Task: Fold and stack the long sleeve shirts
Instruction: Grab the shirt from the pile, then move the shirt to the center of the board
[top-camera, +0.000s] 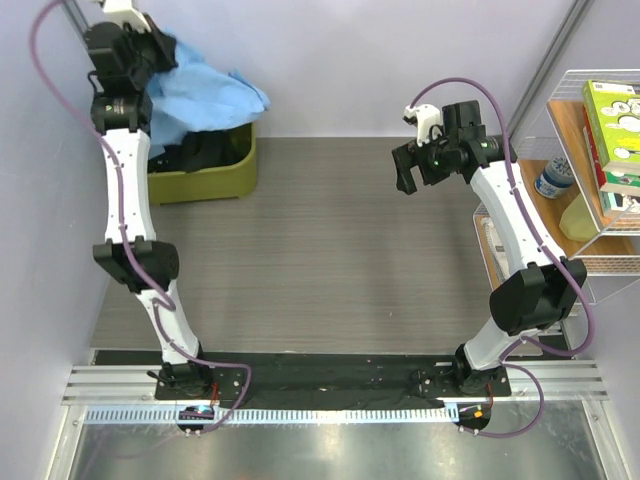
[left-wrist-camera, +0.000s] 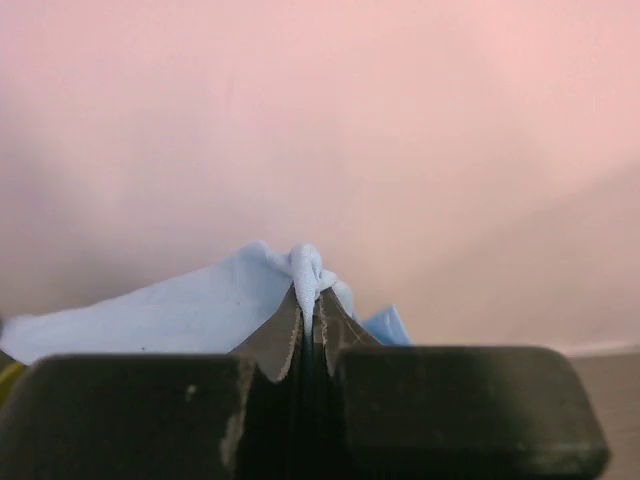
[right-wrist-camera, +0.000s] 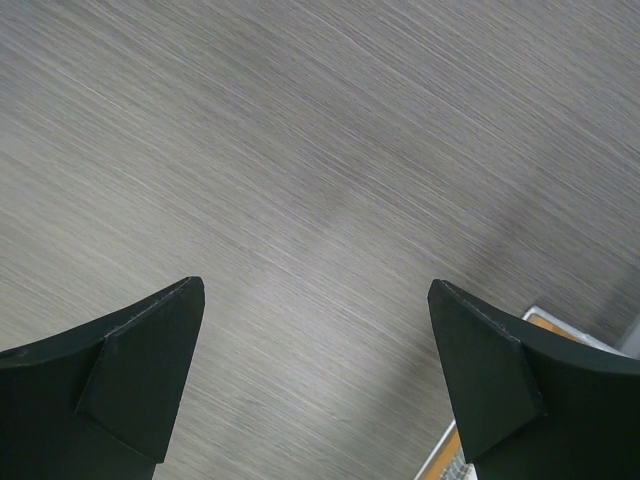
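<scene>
A light blue long sleeve shirt bulges out of the olive bin at the back left. My left gripper hovers over that bin, shut on a pinched fold of the shirt; blue cloth spreads out from the tips. Over the right side of the table, my right gripper hangs open. Between its fingertips only bare grey tabletop shows.
Dark cloth lies in the bin under the blue shirt. A wire shelf at the right edge holds green boxes, a bottle and a yellowish container. The grey table spreads between the arms.
</scene>
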